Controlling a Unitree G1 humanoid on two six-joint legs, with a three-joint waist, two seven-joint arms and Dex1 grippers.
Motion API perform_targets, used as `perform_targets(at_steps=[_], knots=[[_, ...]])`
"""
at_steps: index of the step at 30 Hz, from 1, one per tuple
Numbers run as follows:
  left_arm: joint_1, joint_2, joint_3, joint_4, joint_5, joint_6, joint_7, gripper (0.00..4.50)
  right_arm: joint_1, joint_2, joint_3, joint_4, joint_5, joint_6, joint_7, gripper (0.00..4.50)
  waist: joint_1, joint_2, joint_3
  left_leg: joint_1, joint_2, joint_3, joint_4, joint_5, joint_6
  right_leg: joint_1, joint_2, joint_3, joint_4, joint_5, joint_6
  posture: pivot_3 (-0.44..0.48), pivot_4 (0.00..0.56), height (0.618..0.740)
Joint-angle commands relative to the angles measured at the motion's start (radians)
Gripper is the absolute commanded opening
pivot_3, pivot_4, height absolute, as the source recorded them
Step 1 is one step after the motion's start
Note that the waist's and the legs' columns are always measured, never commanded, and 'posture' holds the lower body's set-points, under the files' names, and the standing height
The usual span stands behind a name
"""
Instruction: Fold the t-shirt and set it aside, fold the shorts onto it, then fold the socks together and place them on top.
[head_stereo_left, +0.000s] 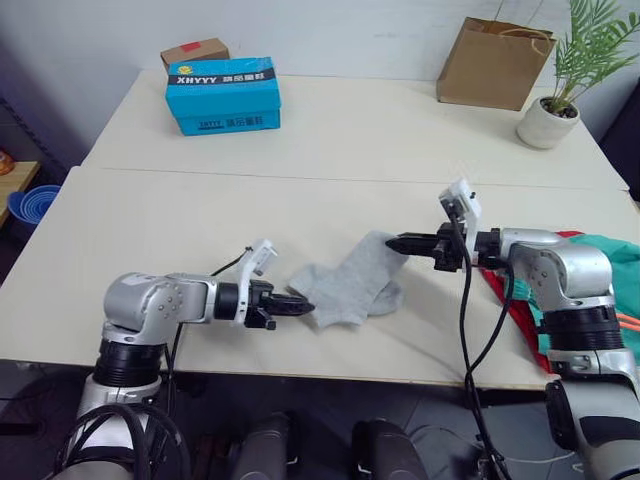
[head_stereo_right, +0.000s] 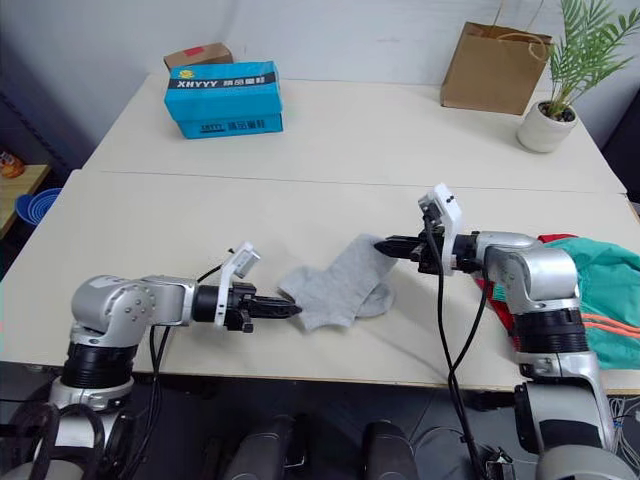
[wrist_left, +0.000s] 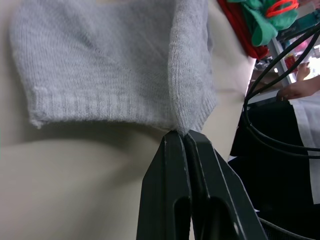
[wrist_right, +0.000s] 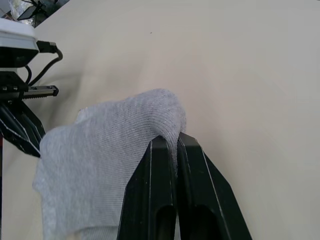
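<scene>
Currently, both sets of fingers are closed on the socks (head_stereo_left: 352, 287), one at each end. The left gripper (head_stereo_left: 298, 306) pinches the ribbed cuff corner of the grey knit; in the left wrist view its two black fingers (wrist_left: 172, 190) meet with the fabric edge trapped at their tips. The right gripper (head_stereo_left: 402, 242) clamps the opposite, rounded end, where the right wrist view shows the knit bunched between its fingers (wrist_right: 152, 190).

Holding opposite ends keeps the socks stretched between the arms. The right end appears slightly raised while the middle rests on the desk (head_stereo_left: 200, 210). This grip suits aligning the pair or folding one end over the other. A second layer of grey knit protrudes near the toe, which suggests the two socks lie stacked rather than apart.

The shorts (head_stereo_left: 615, 262) lie at the desk's right edge on top of the t-shirt (head_stereo_left: 505, 300), behind the right arm. Judged from this arrangement, the first two folding steps are complete, and the sock fold is the step in hand.

Further out, a blue box (head_stereo_left: 223, 95), a brown paper bag (head_stereo_left: 492, 65) and a potted plant (head_stereo_left: 560, 100) stand along the far side, well apart from the work area.
</scene>
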Motion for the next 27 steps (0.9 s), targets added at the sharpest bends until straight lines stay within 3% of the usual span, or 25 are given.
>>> perform_targets(at_steps=[1,8,11,13,18,27], knots=[[-0.004,0.012,0.039,-0.014,-0.035,-0.016,-0.009,0.03,0.015,-0.025,-0.051,-0.08,0.055,0.046,-0.023,0.0,0.0,0.0,0.0,0.0,0.0,0.0,0.0,0.0,0.0,0.0,0.0,0.0,0.0,0.0,0.0,0.0,0.15,0.74],[0.041,0.035,-0.02,0.034,0.014,-0.086,0.008,0.03,0.063,0.009,-0.04,-0.111,0.058,0.052,-0.087,0.0,0.001,0.0,0.0,0.0,0.0,0.001,0.0,0.0,0.0,0.0,0.0,0.001,0.0,0.0,0.0,0.0,0.15,0.74],[0.067,0.051,-0.032,0.003,0.019,-0.084,0.026,0.64,0.084,0.035,-0.013,-0.12,0.046,0.034,-0.108,0.0,-0.001,0.0,0.0,0.0,0.0,0.002,-0.001,0.0,0.0,-0.002,0.0,0.002,0.0,0.0,0.0,0.0,0.15,0.74],[0.086,0.065,-0.016,-0.034,0.003,-0.052,0.039,1.29,0.098,0.043,0.003,-0.13,0.038,0.025,-0.117,0.0,-0.002,0.0,0.0,0.0,0.001,0.002,-0.001,0.0,0.0,-0.002,0.0,0.002,0.0,0.0,0.0,0.0,0.15,0.74],[0.101,0.04,0.082,-0.102,-0.061,0.147,0.106,2.79,0.11,0.043,0.017,-0.121,0.03,-0.005,-0.128,0.0,-0.001,0.0,0.0,0.0,0.001,0.002,-0.001,-0.001,-0.001,-0.002,0.0,0.003,0.0,0.0,0.0,0.0,0.15,0.74],[0.117,-0.048,0.04,-0.119,-0.154,0.17,0.302,2.79,0.095,0.042,0.039,-0.101,0.026,-0.031,-0.129,0.0,0.007,0.0,0.0,0.0,0.0,0.002,-0.001,-0.001,0.0,-0.001,0.0,0.003,0.0,0.0,0.0,0.0,0.15,0.74]])
